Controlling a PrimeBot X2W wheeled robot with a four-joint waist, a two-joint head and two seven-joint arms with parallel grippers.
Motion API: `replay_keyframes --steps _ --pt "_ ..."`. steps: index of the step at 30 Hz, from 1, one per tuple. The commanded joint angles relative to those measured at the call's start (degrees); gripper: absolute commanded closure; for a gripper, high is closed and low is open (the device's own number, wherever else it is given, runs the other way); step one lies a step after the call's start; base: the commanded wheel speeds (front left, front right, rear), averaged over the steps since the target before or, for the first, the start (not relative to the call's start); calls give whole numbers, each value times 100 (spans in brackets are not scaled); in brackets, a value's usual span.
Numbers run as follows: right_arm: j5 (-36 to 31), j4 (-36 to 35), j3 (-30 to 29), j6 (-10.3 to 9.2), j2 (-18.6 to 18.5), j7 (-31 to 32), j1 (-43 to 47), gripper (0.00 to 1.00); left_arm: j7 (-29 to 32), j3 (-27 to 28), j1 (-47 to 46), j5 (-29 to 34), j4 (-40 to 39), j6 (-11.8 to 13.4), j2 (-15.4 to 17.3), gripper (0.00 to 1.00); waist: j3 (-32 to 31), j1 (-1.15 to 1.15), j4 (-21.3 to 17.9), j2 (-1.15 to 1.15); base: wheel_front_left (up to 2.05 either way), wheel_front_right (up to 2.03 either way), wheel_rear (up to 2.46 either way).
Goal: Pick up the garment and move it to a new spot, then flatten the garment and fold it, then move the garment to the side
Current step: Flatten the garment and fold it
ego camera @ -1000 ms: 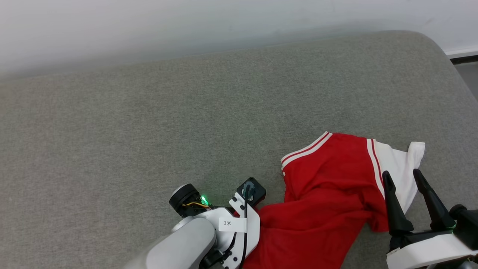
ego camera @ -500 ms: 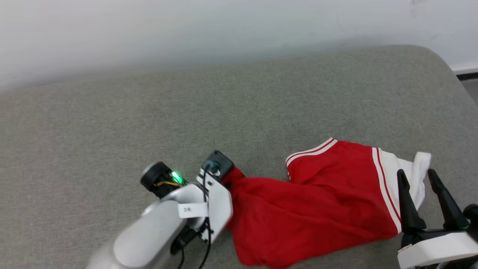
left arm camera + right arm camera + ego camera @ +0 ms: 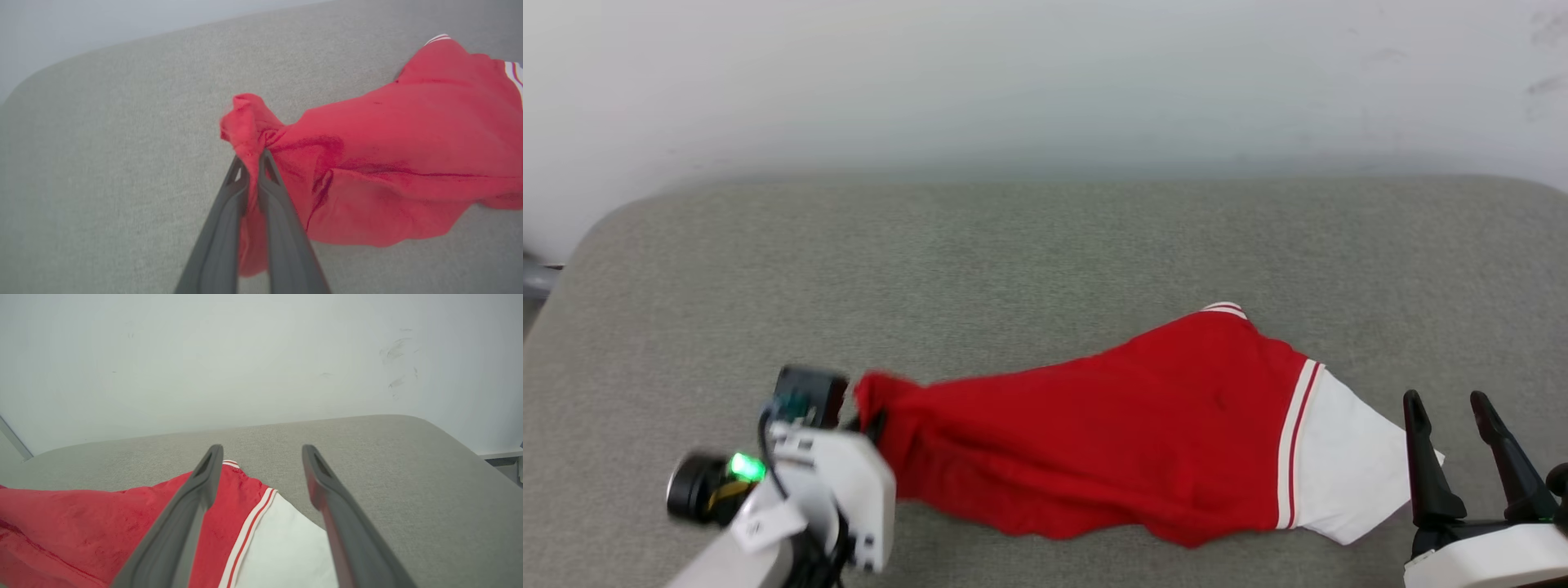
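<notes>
**Garment position.** The garment point(image 3: 1111, 441) lies on the grey fabric-covered table point(image 3: 1013, 269), along the near side. It is drawn into a long tapered shape that runs from the left gripper point(image 3: 250, 158) across to the right gripper point(image 3: 1445, 400). The red body narrows to a bunched point at the left end. The white sleeve point(image 3: 1347, 474) and its striped trim point(image 3: 1290, 445) spread flat at the right end.

**Left gripper.** The jaws are together, clamped on a gathered wad of red fabric at the narrow end. The left wrist view shows creases radiating from this pinch, and that suggests the cloth is under tension. A single-point hold of this kind suits transport — the rest of the garment trails on the table and pulls out lengthwise rather than balling up.

**Right gripper.** The jaws stand well apart and hold nothing. In the right wrist view the sleeve lies below and between them. The tips do not touch the cloth. This placement probably stages a second grasp at the sleeve end, as flattening needs two opposed holds.

**Task status.** The relocation step appears to be in hand. Flattening, folding and the move to the side are not yet done, and the black print is hidden.
</notes>
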Motion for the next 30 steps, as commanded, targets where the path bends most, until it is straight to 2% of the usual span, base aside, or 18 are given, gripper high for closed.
replay_keyframes --steps 1,3,6,11,15,16,17,18,21,26,30 --pt "1 -12 1 -6 14 17 37 0 -50 109 439 -175 -97 170 48 100 -114 0 163 0 0 0 0" --pt "-16 -40 -3 -6 14 39 73 0 -123 274 930 -411 -196 383 120 100 -137 0 258 0 0 0 0" --pt "-46 -88 5 -6 13 95 90 0 -276 431 1671 -773 -192 599 27 100 -164 0 363 0 0 0 0" --pt "-94 -164 -9 -6 13 174 129 0 -563 498 2440 -1252 51 566 -347 100 -197 0 468 0 0 0 0" --pt "-127 -228 -18 -6 13 243 146 0 -775 482 2563 -1385 272 446 -588 100 -226 0 524 0 0 0 0" --pt "-144 -247 -24 -6 13 258 141 0 -853 524 2535 -1424 309 439 -663 63 -239 0 538 0 0 0 0" --pt "-204 -280 -13 -5 13 279 147 0 -898 537 2506 -1439 360 426 -700 36 -249 0 547 0 0 0 0" --pt "-220 -294 -13 -6 13 292 157 0 -950 533 2450 -1384 404 419 -695 0 -261 0 553 0 0 0 0" --pt "-226 -335 -10 -6 13 339 176 0 -1142 565 2304 -1273 454 413 -709 0 -308 0 559 0 0 0 0" --pt "-219 -386 -27 -6 13 378 217 0 -1859 757 2000 -885 344 433 -587 0 -373 0 561 0 0 0 0" --pt "-198 -414 -47 -6 13 425 230 0 -2198 898 1741 -696 238 373 -446 0 -404 0 552 0 0 0 0"
